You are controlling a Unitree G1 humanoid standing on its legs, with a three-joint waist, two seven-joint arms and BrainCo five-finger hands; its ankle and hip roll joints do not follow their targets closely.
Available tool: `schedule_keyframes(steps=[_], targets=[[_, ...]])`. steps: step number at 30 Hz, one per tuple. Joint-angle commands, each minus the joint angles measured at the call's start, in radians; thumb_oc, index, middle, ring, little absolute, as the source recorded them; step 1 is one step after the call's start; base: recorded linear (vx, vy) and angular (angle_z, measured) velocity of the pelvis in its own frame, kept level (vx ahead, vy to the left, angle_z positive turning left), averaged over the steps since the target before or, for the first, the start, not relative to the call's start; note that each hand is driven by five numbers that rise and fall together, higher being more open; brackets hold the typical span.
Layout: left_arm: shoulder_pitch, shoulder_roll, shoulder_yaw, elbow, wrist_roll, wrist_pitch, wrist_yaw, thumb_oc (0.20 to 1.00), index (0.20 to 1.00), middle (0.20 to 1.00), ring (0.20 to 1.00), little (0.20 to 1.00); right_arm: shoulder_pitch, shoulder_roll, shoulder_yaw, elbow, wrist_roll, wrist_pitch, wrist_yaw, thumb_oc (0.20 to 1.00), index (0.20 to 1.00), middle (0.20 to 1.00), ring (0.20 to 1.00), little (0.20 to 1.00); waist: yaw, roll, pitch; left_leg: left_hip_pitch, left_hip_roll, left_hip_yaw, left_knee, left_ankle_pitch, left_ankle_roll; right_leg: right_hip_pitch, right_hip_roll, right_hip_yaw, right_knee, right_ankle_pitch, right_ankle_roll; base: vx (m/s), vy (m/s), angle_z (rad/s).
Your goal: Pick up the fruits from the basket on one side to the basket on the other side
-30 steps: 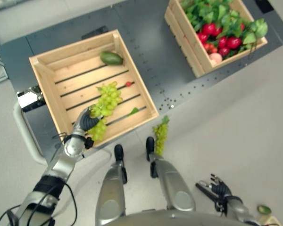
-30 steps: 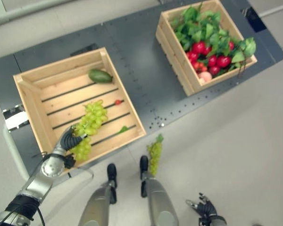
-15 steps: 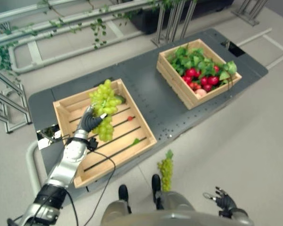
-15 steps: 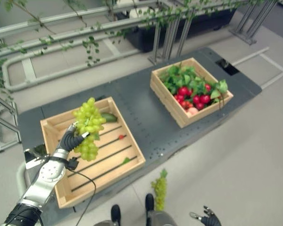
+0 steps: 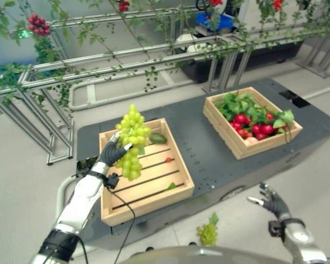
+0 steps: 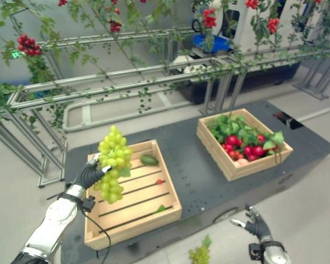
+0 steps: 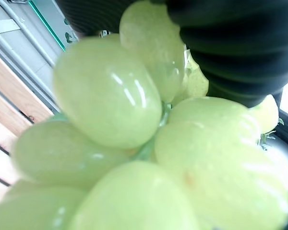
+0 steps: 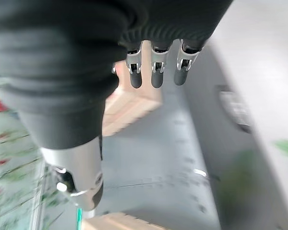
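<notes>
My left hand (image 5: 110, 155) is shut on a big bunch of green grapes (image 5: 131, 136) and holds it in the air over the back left part of the left wooden crate (image 5: 148, 201). Up close, the grapes (image 7: 134, 158) sit right against the hand's dark cover. An avocado (image 5: 158, 138) and a small red fruit (image 5: 168, 160) lie in that crate. The right crate (image 5: 264, 147) holds leafy greens and red fruits (image 5: 247, 122). My right hand (image 5: 271, 203) hangs open, raised in front of the table, holding nothing; its straight fingers (image 8: 156, 72) point toward the table.
Both crates stand on a dark grey table (image 5: 203, 148). A second grape bunch (image 5: 208, 234) lies on the floor in front of the table. Metal rails (image 5: 154, 60) with vines and red berries run behind the table.
The camera has tilted up, shifting the whole picture. My left hand has lifted the grapes from the crate floor into the air. My right hand has come up a little.
</notes>
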Motion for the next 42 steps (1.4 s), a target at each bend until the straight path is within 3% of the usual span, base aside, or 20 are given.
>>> schedule_keyframes(steps=[1, 2, 5, 7, 9, 13, 14, 20, 22, 24, 25, 26, 27, 28, 32, 34, 35, 38, 42], targets=[[-0.046, 0.023, 0.045, -0.076, -0.077, -0.086, -0.024, 0.200, 0.200, 0.200, 0.200, 0.200, -0.064, -0.091, -0.052, -0.129, 0.092, -0.050, 0.068, 1.000, 1.000, 1.000, 1.000, 1.000, 0.007, -0.069, -0.030, -0.048, -0.007, 0.070, 0.228, -0.088, 0.016, 0.027, -0.017, 0.019, -0.038, 0.028, 0.105, -0.17, 0.015, -0.17], [-0.038, 0.028, 0.042, -0.084, -0.098, -0.088, -0.047, 0.200, 0.200, 0.200, 0.200, 0.200, -0.084, -0.152, -0.071, -0.175, 0.128, -0.052, 0.102, 1.000, 1.000, 1.000, 1.000, 1.000, 0.011, -0.077, -0.039, -0.015, -0.030, 0.052, 0.292, -0.143, 0.020, 0.028, -0.022, 0.023, -0.051, 0.047, 0.111, -0.17, 0.014, -0.24], [-0.037, 0.030, 0.035, -0.084, -0.104, -0.088, -0.062, 0.200, 0.200, 0.200, 0.200, 0.200, -0.131, -0.220, -0.074, -0.219, 0.156, -0.052, 0.128, 1.000, 1.000, 1.000, 1.000, 1.000, 0.012, -0.074, -0.048, 0.035, -0.050, 0.031, 0.327, -0.170, 0.021, 0.019, -0.023, 0.025, -0.057, 0.068, 0.116, -0.14, 0.095, 0.10], [-0.040, 0.030, 0.027, -0.086, -0.113, -0.091, -0.066, 0.200, 0.200, 0.200, 0.200, 0.200, -0.189, -0.259, -0.057, -0.239, 0.200, -0.054, 0.140, 1.000, 1.000, 1.000, 1.000, 1.000, 0.013, -0.059, -0.053, 0.100, -0.067, -0.002, 0.309, -0.172, 0.017, 0.000, -0.014, 0.029, -0.049, 0.079, 0.121, -0.13, 0.154, -0.12], [-0.049, 0.033, 0.010, -0.086, -0.116, -0.094, -0.073, 0.200, 0.200, 0.200, 0.200, 0.200, -0.231, -0.294, -0.040, -0.293, 0.257, -0.041, 0.172, 1.000, 1.000, 1.000, 1.000, 1.000, -0.008, -0.045, -0.062, 0.171, -0.041, 0.027, 0.166, -0.222, 0.037, -0.037, -0.021, 0.023, -0.038, 0.096, 0.145, -0.12, 0.187, -0.16], [-0.077, 0.037, -0.029, -0.087, -0.130, -0.101, -0.089, 0.200, 0.200, 0.200, 0.200, 0.200, -0.317, -0.299, 0.021, -0.291, 0.335, -0.031, 0.200, 1.000, 1.000, 1.000, 1.000, 1.000, 0.007, -0.046, -0.055, 0.177, -0.073, 0.019, 0.082, -0.246, 0.062, -0.064, -0.048, 0.028, -0.018, 0.117, 0.169, -0.11, 0.194, 0.01], [-0.083, 0.048, -0.036, -0.098, -0.147, -0.103, -0.102, 0.200, 0.200, 0.200, 0.200, 0.200, -0.353, -0.272, 0.045, -0.290, 0.405, -0.025, 0.212, 1.000, 1.000, 1.000, 1.000, 1.000, 0.014, -0.051, -0.040, 0.169, -0.084, 0.026, 0.078, -0.249, 0.074, -0.081, -0.066, 0.026, -0.004, 0.137, 0.179, -0.14, 0.236, -0.08], [-0.083, 0.074, -0.048, -0.126, -0.151, -0.108, -0.125, 0.200, 0.200, 0.200, 0.200, 0.200, -0.484, -0.245, 0.146, -0.326, 0.488, -0.010, 0.261, 1.000, 1.000, 1.000, 1.000, 1.000, 0.045, -0.060, -0.015, 0.157, -0.113, 0.048, 0.082, -0.261, 0.102, -0.121, -0.107, 0.022, 0.009, 0.167, 0.207, -0.09, 0.141, -0.09], [-0.060, 0.088, -0.030, -0.144, -0.154, -0.112, -0.129, 0.200, 0.200, 0.200, 0.200, 0.200, -0.552, -0.225, 0.185, -0.324, 0.498, -0.009, 0.259, 1.000, 1.000, 1.000, 1.000, 1.000, 0.072, -0.057, -0.007, 0.150, -0.109, 0.074, 0.086, -0.261, 0.103, -0.141, -0.138, -0.031, 0.026, 0.176, 0.218, -0.11, 0.054, -0.51], [-0.060, 0.107, -0.005, -0.153, -0.171, -0.115, -0.116, 0.200, 0.200, 0.200, 0.200, 0.200, -0.659, -0.191, 0.244, -0.307, 0.494, -0.017, 0.239, 1.000, 1.000, 1.000, 1.000, 1.000, 0.119, -0.040, 0.011, 0.128, -0.094, 0.107, 0.109, -0.252, 0.101, -0.139, -0.212, -0.162, 0.097, 0.156, 0.222, -0.19, 0.061, -1.12], [-0.068, 0.111, -0.004, -0.150, -0.182, -0.118, -0.112, 0.200, 0.200, 0.200, 0.200, 0.200, -0.678, -0.187, 0.257, -0.312, 0.497, -0.016, 0.235, 1.000, 1.000, 1.000, 1.000, 1.000, 0.121, -0.033, 0.012, 0.119, -0.087, 0.109, 0.112, -0.245, 0.103, -0.130, -0.226, -0.154, 0.142, 0.136, 0.216, -0.18, 0.049, -0.90], [-0.079, 0.111, -0.013, -0.144, -0.189, -0.123, -0.108, 0.200, 0.200, 0.200, 0.200, 0.200, -0.690, -0.182, 0.268, -0.316, 0.502, -0.017, 0.233, 1.000, 1.000, 1.000, 1.000, 1.000, 0.122, -0.026, 0.012, 0.115, -0.082, 0.105, 0.115, -0.244, 0.107, -0.116, -0.219, -0.118, 0.180, 0.110, 0.209, -0.14, 0.021, -0.04], [-0.093, 0.111, -0.031, -0.143, -0.210, -0.129, -0.113, 0.200, 0.200, 0.200, 0.200, 0.200, -0.726, -0.162, 0.294, -0.307, 0.485, -0.022, 0.224, 1.000, 1.000, 1.000, 1.000, 1.000, 0.132, -0.024, 0.002, 0.105, -0.088, 0.093, 0.110, -0.235, 0.113, -0.096, -0.198, -0.036, 0.228, 0.086, 0.208, -0.07, -0.031, 0.26], [-0.093, 0.112, -0.034, -0.152, -0.215, -0.129, -0.116, 0.200, 0.200, 0.200, 0.200, 0.200, -0.749, -0.170, 0.305, -0.312, 0.431, -0.031, 0.209, 1.000, 1.000, 1.000, 1.000, 1.000, 0.141, -0.028, -0.013, 0.097, -0.093, 0.090, 0.108, -0.233, 0.108, -0.059, -0.202, -0.015, 0.188, 0.077, 0.213, -0.04, -0.041, 0.18], [-0.090, 0.114, -0.024, -0.169, -0.227, -0.135, -0.116, 0.200, 0.200, 0.200, 0.200, 0.200, -0.863, -0.178, 0.350, -0.278, 0.250, -0.065, 0.127, 1.000, 1.000, 1.000, 1.000, 1.000, 0.164, -0.045, -0.048, 0.093, -0.098, 0.102, 0.084, -0.219, 0.094, 0.015, -0.174, -0.019, 0.030, 0.072, 0.216, 0.01, -0.094, -0.01], [-0.086, 0.107, -0.021, -0.186, -0.236, -0.131, -0.107, 0.200, 0.200, 0.200, 0.200, 0.200, -0.887, -0.138, 0.369, -0.246, 0.222, -0.067, 0.105, 1.000, 1.000, 1.000, 1.000, 1.000, 0.172, -0.045, -0.060, 0.087, -0.091, 0.105, 0.084, -0.213, 0.091, 0.021, -0.160, -0.021, 0.010, 0.069, 0.216, 0.00, -0.136, -0.14], [-0.088, 0.105, -0.020, -0.208, -0.246, -0.126, -0.111, 0.200, 0.200, 0.200, 0.200, 0.200, -0.941, -0.169, 0.398, -0.280, 0.146, -0.059, 0.102, 1.000, 1.000, 1.000, 1.000, 1.000, 0.167, -0.046, -0.059, 0.088, -0.080, 0.097, 0.081, -0.206, 0.085, 0.024, -0.142, -0.017, 0.009, 0.060, 0.210, -0.01, -0.123, -0.08], [-0.089, 0.105, -0.030, -0.220, -0.249, -0.123, -0.118, 0.200, 0.200, 0.200, 0.200, 0.200, -0.967, -0.176, 0.411, -0.290, 0.099, -0.068, 0.095, 1.000, 1.000, 1.000, 1.000, 1.000, 0.165, -0.048, -0.060, 0.088, -0.072, 0.087, 0.077, -0.199, 0.081, 0.029, -0.132, -0.024, 0.005, 0.053, 0.203, -0.02, -0.107, 0.02], [-0.103, 0.076, -0.059, -0.227, -0.254, -0.121, -0.111, 0.200, 0.200, 0.200, 0.200, 0.200, -0.961, -0.121, 0.432, -0.291, 0.198, -0.048, 0.130, 1.000, 1.000, 1.000, 1.000, 1.000, 0.162, -0.053, -0.062, 0.094, -0.061, 0.069, 0.061, -0.185, 0.072, 0.051, -0.115, -0.044, -0.011, 0.044, 0.191, -0.02, -0.094, 0.06]])
